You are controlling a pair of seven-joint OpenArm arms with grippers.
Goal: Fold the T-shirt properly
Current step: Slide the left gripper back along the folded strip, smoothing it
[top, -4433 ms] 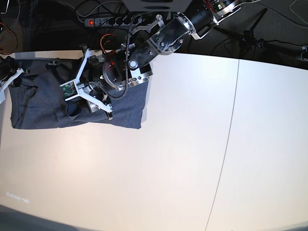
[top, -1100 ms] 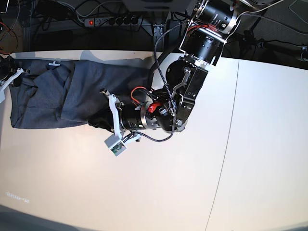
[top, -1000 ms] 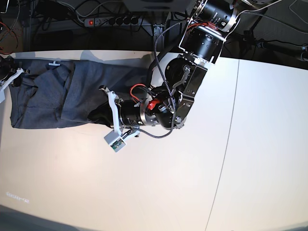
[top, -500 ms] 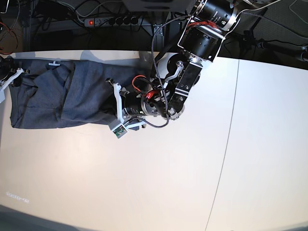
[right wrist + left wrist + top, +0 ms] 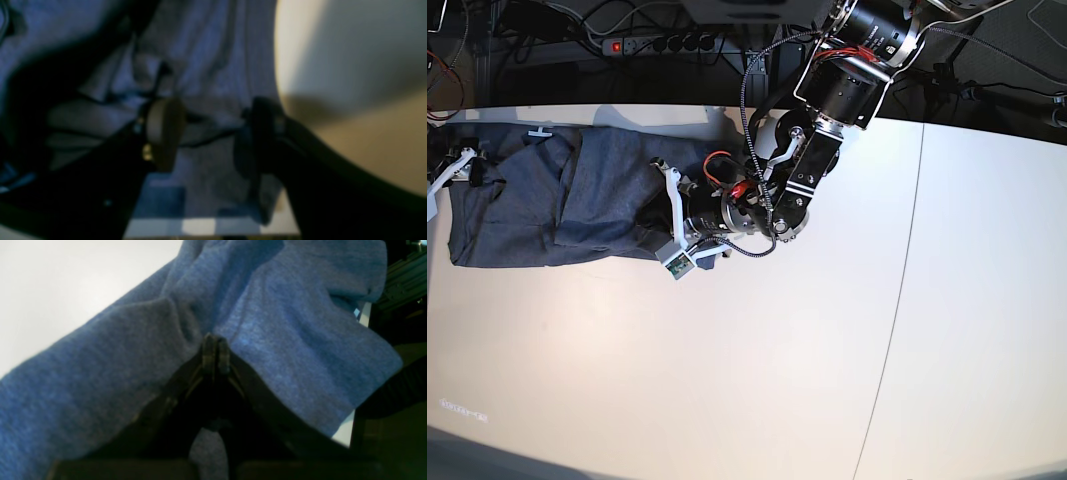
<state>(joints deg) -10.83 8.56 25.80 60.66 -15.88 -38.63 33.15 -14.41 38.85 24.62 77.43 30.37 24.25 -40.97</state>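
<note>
Item: T-shirt [image 5: 577, 205], one, on the far left part of the white table [image 5: 827, 360], reaching from the left edge to roughly the table's middle-left.

Condition: heathered blue-grey knit, lying as a long band in several overlapping layers. Diagonal creases and a raised fold run across its left half. The near edge is fairly straight; the right end is bunched under the arm. No lettering shows in any view. A small white tag or marking sits at the far edge; too small to read.

Left gripper [image 5: 215, 351]: at the shirt's right end, jaws pressed together with a pinch of cloth between them, the fabric puckering up to either side of the tips.

Right gripper [image 5: 208, 133]: at the shirt's left end by the table's left edge, fingers [image 5: 165, 128] standing apart over rumpled cloth with nothing between them; this view is blurred.

Step in hand, as judged: drawing the right end of the shirt into place for a fold.

Handling notes: keep the pinch firm and low so the layers slide flat rather than drag into a heap. Carry the edge parallel to the near hem. Let go only once the cloth lies square. The left end, now unheld, may shift if pulled hard.
</note>
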